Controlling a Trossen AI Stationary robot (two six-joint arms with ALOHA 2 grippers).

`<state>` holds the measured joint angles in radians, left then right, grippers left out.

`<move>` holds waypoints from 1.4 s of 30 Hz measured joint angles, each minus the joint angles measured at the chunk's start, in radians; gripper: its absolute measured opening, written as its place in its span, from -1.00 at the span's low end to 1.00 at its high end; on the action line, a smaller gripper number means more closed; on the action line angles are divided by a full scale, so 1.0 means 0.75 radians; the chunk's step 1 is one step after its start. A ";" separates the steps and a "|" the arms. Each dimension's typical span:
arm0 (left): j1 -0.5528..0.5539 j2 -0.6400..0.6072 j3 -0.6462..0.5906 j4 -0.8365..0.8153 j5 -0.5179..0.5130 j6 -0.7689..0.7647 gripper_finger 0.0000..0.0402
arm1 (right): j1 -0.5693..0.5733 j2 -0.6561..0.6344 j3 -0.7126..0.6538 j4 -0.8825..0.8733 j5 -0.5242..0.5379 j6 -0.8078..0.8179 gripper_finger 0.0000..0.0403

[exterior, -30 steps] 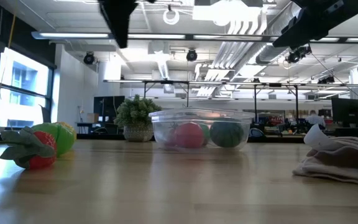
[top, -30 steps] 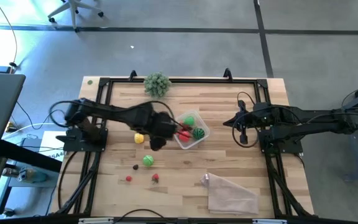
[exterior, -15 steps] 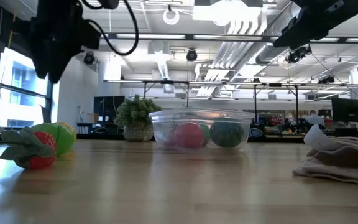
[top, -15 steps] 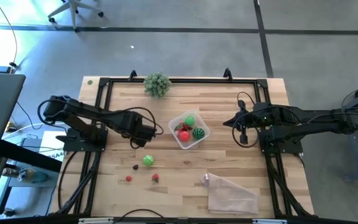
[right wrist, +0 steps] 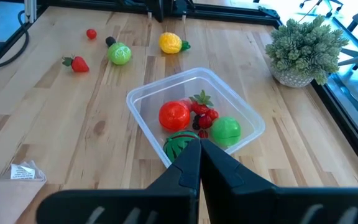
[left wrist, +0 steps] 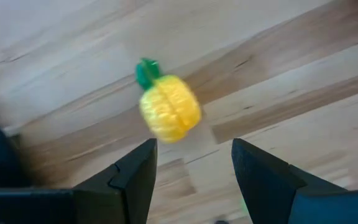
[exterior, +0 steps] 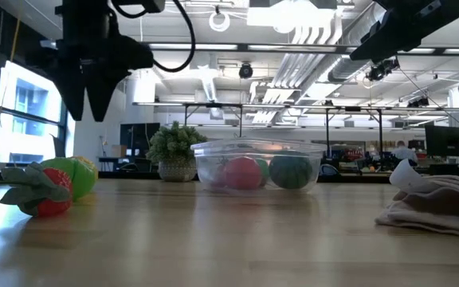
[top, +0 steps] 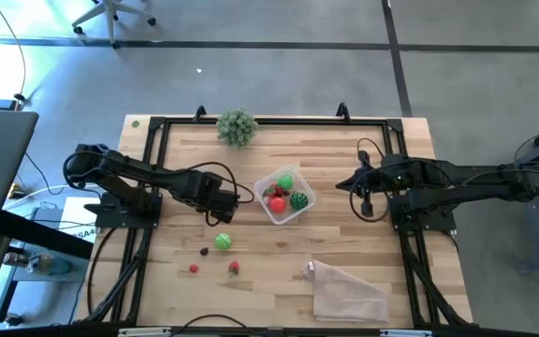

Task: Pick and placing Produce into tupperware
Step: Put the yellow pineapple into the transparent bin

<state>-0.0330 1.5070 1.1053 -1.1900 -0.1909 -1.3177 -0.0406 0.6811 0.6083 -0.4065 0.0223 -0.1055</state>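
Observation:
The clear tupperware (top: pixel 285 196) stands on its base mid-table, with a red tomato (right wrist: pixel 174 116), a green apple (right wrist: pixel 227 130), a striped melon ball and small red berries inside. A yellow fruit (left wrist: pixel 169 107) with a green leaf lies on the wood left of the tub. My left gripper (left wrist: pixel 191 163) is open and hangs above that fruit, fingers pointing down (exterior: pixel 92 108), touching nothing. A green ball (top: pixel 223 241), a dark berry (top: pixel 204 251), a small red piece (top: pixel 194 269) and a strawberry (top: pixel 234 268) lie nearer the near edge. My right gripper (right wrist: pixel 199 155) is shut and waits right of the tub (top: pixel 363 195).
A bushy potted plant (top: pixel 237 125) stands at the far edge. A folded pale cloth (top: pixel 349 290) lies flat near the near right corner. Black frame rails (top: pixel 153 168) run along the table's left, right and far sides. Bare wood lies between the tub and the cloth.
My left gripper has drawn back from above the tub toward the table's left, then come a little to the right and down. It now hangs over the yellow fruit. The right arm has kept still.

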 joint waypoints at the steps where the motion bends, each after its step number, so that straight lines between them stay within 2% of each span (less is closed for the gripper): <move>1: 0.000 0.000 0.000 0.017 0.000 -0.001 -0.01 | 0.000 0.000 0.000 -0.001 0.000 0.000 -1.00; 12: 0.000 0.000 0.000 0.052 -0.005 -0.018 -0.01 | 0.000 0.000 0.000 0.000 0.000 0.000 -1.00; 19: 0.000 0.006 0.000 0.046 -0.086 -0.586 -0.01 | 0.000 0.000 0.000 0.000 0.000 0.000 -1.00; 27: 0.000 0.049 -0.028 -0.005 -0.124 -0.787 -0.01 | 0.000 0.000 -0.001 0.003 0.000 0.001 -1.00; 42: 0.001 0.067 -0.179 0.099 -0.073 -0.801 -0.01 | 0.000 0.000 -0.002 0.000 0.000 0.000 -1.00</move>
<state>-0.0322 1.5570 0.9707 -1.1156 -0.2455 -1.9183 -0.0406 0.6811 0.6071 -0.4064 0.0222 -0.1052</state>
